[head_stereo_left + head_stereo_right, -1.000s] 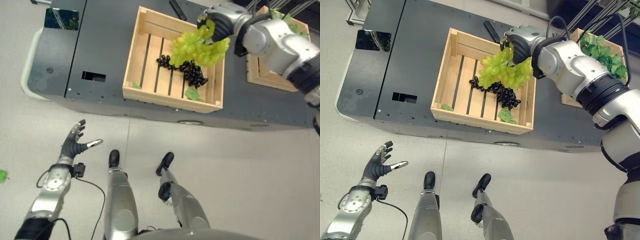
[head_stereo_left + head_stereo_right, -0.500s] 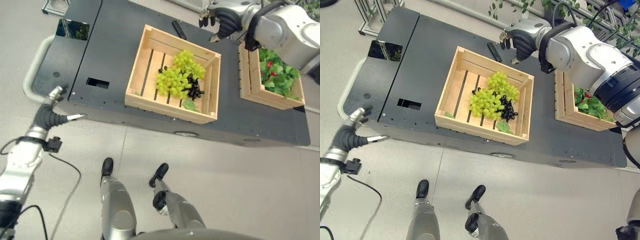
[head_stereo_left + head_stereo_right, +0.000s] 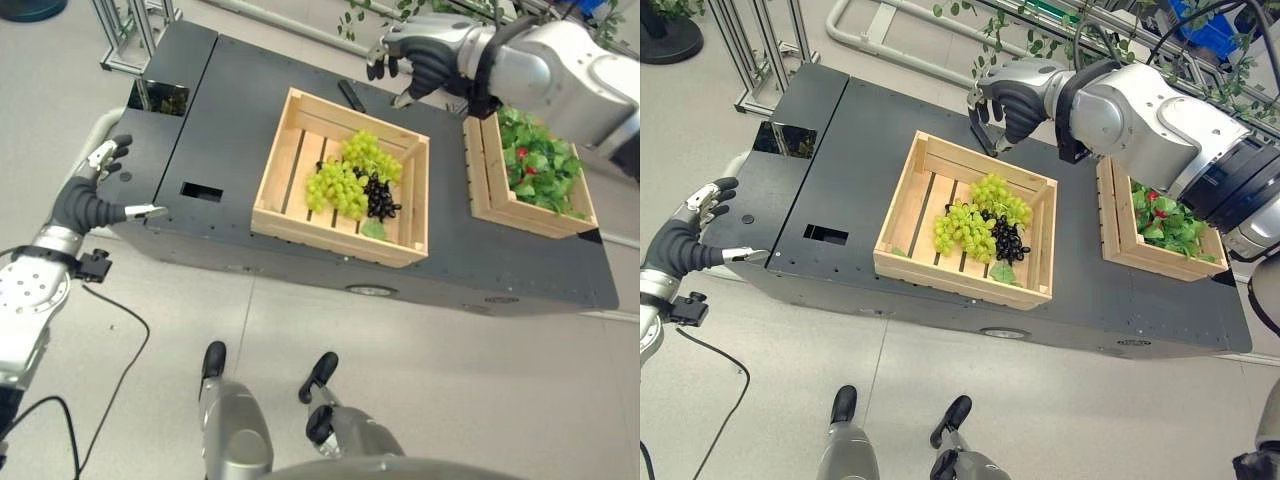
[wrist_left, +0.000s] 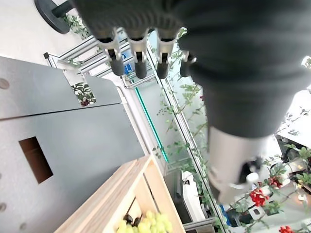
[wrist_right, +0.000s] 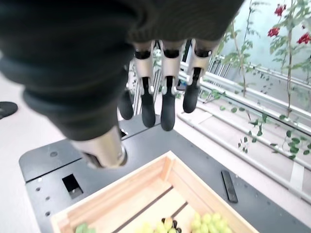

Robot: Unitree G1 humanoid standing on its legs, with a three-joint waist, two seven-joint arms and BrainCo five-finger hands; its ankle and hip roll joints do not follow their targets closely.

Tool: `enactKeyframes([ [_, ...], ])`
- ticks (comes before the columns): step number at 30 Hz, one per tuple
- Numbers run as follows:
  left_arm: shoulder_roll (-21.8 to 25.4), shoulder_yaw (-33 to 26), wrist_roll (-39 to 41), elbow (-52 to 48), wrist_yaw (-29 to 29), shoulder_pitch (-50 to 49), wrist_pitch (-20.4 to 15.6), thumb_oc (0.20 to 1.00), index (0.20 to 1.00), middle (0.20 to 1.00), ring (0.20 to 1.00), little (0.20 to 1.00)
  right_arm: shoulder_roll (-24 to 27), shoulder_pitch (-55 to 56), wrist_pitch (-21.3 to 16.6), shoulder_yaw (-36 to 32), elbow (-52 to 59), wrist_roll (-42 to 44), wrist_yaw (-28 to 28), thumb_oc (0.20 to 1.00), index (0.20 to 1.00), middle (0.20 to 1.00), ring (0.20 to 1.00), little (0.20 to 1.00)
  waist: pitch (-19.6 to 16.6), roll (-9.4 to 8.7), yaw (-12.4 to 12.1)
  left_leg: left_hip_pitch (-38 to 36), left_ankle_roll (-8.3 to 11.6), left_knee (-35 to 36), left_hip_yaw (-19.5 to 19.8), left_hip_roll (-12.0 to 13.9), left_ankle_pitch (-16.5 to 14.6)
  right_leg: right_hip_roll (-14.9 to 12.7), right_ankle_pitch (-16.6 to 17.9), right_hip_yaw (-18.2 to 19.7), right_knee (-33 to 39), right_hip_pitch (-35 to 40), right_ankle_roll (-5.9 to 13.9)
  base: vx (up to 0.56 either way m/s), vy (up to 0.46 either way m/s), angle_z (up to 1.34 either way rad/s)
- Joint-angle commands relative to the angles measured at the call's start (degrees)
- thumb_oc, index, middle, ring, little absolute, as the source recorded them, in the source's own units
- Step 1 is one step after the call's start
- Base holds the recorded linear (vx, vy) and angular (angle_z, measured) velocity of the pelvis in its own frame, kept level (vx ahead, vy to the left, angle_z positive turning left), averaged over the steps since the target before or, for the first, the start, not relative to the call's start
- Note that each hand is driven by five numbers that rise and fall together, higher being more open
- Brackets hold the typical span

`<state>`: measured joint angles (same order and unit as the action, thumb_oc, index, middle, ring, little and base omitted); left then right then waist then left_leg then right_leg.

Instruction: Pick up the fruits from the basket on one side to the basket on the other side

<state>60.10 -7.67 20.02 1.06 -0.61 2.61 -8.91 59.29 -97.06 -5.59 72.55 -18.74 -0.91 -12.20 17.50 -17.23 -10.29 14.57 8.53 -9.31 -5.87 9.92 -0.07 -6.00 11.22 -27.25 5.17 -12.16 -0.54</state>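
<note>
Your right hand [image 3: 1005, 100] has let go and lifted, fingers relaxed and empty, beyond the left crate [image 3: 902, 215] where the green grapes [image 3: 975, 218] now lie. Swing it across to the right crate [image 3: 1112, 222] of fruit [image 3: 1160, 222]; left hand [image 3: 88, 197] spread, idle.

Two crates, two bunches of grapes, two hands
On the table [image 3: 240, 110] stand two crates: one [image 3: 275, 165] near the middle with one green bunch [image 3: 345, 178], one dark bunch [image 3: 380, 196] and two loose leaves [image 3: 374, 229], and one [image 3: 478, 170] toward the right edge with leaves and red fruit too tangled to count; one black bar [image 3: 351, 96] lies by the far edge; left hand [image 3: 85, 200] and right hand [image 3: 415, 62], both empty
</note>
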Motion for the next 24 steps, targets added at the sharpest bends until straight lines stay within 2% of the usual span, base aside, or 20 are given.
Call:
enactKeyframes([
  [1, 3.49, -0.38, 2.15, -3.63, 0.24, 1.66, -2.26, 1.000, 1.000, 1.000, 1.000, 1.000, 0.99, -4.05, 0.01, 1.64, -1.62, 1.02, 0.14, 0.793, 0.793, 0.793, 0.793, 0.793, -1.98, 1.68, -0.08, -0.02, -1.83, 3.94, 0.93, -1.81, 4.27, -4.54, -2.50, -1.75, -4.63, 4.93, 11.84, 0.00, 0.000, 0.00],
  [2, 3.43, -0.23, 2.15, -3.94, 0.28, 1.46, -2.28, 1.000, 1.000, 1.000, 1.000, 1.000, 0.74, -3.65, 0.15, 1.44, -2.15, 0.83, 0.05, 1.000, 1.000, 1.000, 1.000, 1.000, -1.74, 1.84, -0.18, 0.07, -1.89, 3.87, 1.03, -1.85, 4.29, -4.61, -2.51, -1.71, -4.74, 4.80, 11.82, 0.00, 0.000, 0.00],
  [11, 0.35, 0.39, 2.04, -3.94, -1.35, 0.23, -2.43, 1.000, 1.000, 1.000, 1.000, 1.000, 0.11, -1.58, 1.15, 1.01, -8.29, -1.97, 0.11, 1.000, 1.000, 1.000, 1.000, 1.000, 3.03, 3.75, -1.24, 1.84, -2.13, 3.01, 1.66, -2.29, 4.80, -5.43, -2.68, -1.64, -6.25, 2.88, 11.52, -0.02, 0.012, 0.00],
  [16, -1.43, 0.70, -0.90, -4.12, -2.98, -0.38, -2.57, 1.000, 1.000, 1.000, 1.000, 1.000, 1.06, -0.66, 2.00, 0.50, -12.29, -3.16, 0.24, 1.000, 1.000, 1.000, 1.000, 1.000, 6.60, 5.44, -1.74, 3.56, -2.19, 2.71, 2.06, -2.61, 5.48, -6.09, -2.86, -1.71, -7.45, 0.93, 11.36, -0.03, 0.033, 0.05],
  [18, -2.17, 0.73, -3.95, -4.89, -4.26, -0.26, -2.80, 1.000, 1.000, 1.000, 1.000, 1.000, 1.38, 0.03, 2.34, -0.17, -14.41, -5.15, 0.96, 1.000, 1.000, 1.000, 1.000, 1.000, 8.99, 6.72, -1.94, 5.17, -2.25, 2.35, 2.15, -2.77, 5.73, -6.62, -2.83, -1.37, -8.32, -1.00, 11.31, -0.04, 0.041, 0.11],
  [19, -2.17, 0.73, -3.97, -4.91, -4.27, -0.26, -2.79, 1.000, 1.000, 1.000, 1.000, 1.000, 1.37, 0.05, 2.31, -0.19, -14.45, -5.17, 0.98, 1.000, 1.000, 1.000, 1.000, 1.000, 8.93, 6.70, -1.94, 5.27, -2.26, 2.29, 2.15, -2.77, 5.71, -6.63, -2.85, -1.36, -8.39, -1.11, 11.30, -0.04, 0.042, 0.03],
  [20, -2.81, 0.68, -4.85, -5.38, -4.78, -0.31, -3.10, 1.000, 1.000, 1.000, 1.000, 1.000, 0.99, 0.58, 2.74, -1.25, -15.72, -6.12, 1.21, 1.000, 1.000, 1.000, 1.000, 1.000, 10.62, 7.69, -1.97, 6.34, -2.27, 1.84, 2.11, -2.97, 5.85, -6.94, -2.99, -1.09, -9.10, -2.34, 11.14, -0.02, 0.030, -0.05],
  [21, -2.78, 0.70, -4.86, -5.36, -4.79, -0.29, -3.12, 1.000, 1.000, 1.000, 1.000, 1.000, 0.97, 0.61, 2.72, -1.29, -15.75, -6.14, 1.23, 1.000, 1.000, 1.000, 1.000, 1.000, 10.58, 7.65, -1.98, 6.44, -2.28, 1.77, 2.10, -2.97, 5.82, -6.97, -3.02, -1.07, -9.17, -2.44, 11.14, -0.04, 0.062, -0.04],
  [22, -5.23, 1.27, -3.15, -5.57, -5.26, -0.11, -3.35, 1.000, 1.000, 1.000, 1.000, 1.000, 0.41, 1.36, 3.29, -3.39, -16.87, -6.42, 2.57, 1.000, 1.000, 1.000, 1.000, 1.000, 12.22, 8.48, -1.78, 7.92, -2.40, 0.85, 2.06, -3.17, 5.74, -7.44, -3.06, -0.67, -10.00, -3.91, 10.98, -0.02, 0.034, -0.01],
  [24, -6.42, 1.82, -2.57, -5.43, -5.67, -0.19, -3.53, 1.000, 1.000, 1.000, 1.000, 1.000, -0.63, 2.16, 3.40, -4.30, -18.06, -6.78, 3.22, 1.000, 1.000, 1.000, 1.000, 1.000, 12.30, 8.91, -1.50, 9.80, -2.51, -0.19, 2.03, -3.28, 5.46, -7.79, -3.06, -0.25, -10.90, -5.90, 10.91, -0.02, 0.047, -0.02],
])
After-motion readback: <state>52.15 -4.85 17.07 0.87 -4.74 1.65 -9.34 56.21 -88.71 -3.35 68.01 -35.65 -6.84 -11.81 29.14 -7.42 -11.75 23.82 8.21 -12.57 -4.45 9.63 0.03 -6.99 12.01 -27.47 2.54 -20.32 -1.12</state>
